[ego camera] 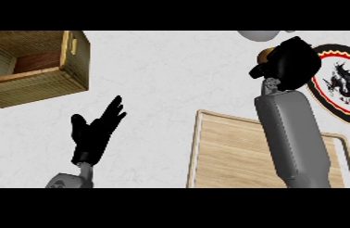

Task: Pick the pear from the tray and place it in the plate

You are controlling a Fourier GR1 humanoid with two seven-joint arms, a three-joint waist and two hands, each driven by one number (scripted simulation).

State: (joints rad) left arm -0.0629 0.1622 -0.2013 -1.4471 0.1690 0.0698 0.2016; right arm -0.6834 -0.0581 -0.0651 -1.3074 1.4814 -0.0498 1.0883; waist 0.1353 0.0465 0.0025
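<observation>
counter (171,74): pale, marbled top that carries everything in view; the widest thing here
tray (232,153): light wooden board with a raised pale rim, low and right of centre; the right forearm lies across it, and no fruit shows on its visible part
crate (41,67): open wooden box at the upper left, well apart from the tray and the plate; not in the way
plate (338,99): round, white with a dark rim band and a dark dragon-like figure, cut by the right edge; it sits just beyond the tray's far right corner
right hand (290,60): black, fingers curled round something, raised near the plate's left rim
pear (265,53): only a small brownish-orange patch shows at the left of the right hand, so it is held there, off the tray and beside the plate, not yet in it
left hand (96,129): fingers straight and spread, pointing up, at rest over bare counter to the left of the tray, carrying nothing
pale object (259,34): rounded grey-white shape at the top edge just above the right hand; too little shows to name it
handling, as a judgement: a pear is likely light, firm, smooth and apt to roll; best taken round its broad belly, then set low on the plate's flat middle
in the way: little; only the plate's rim to clear and the pale object close by
</observation>
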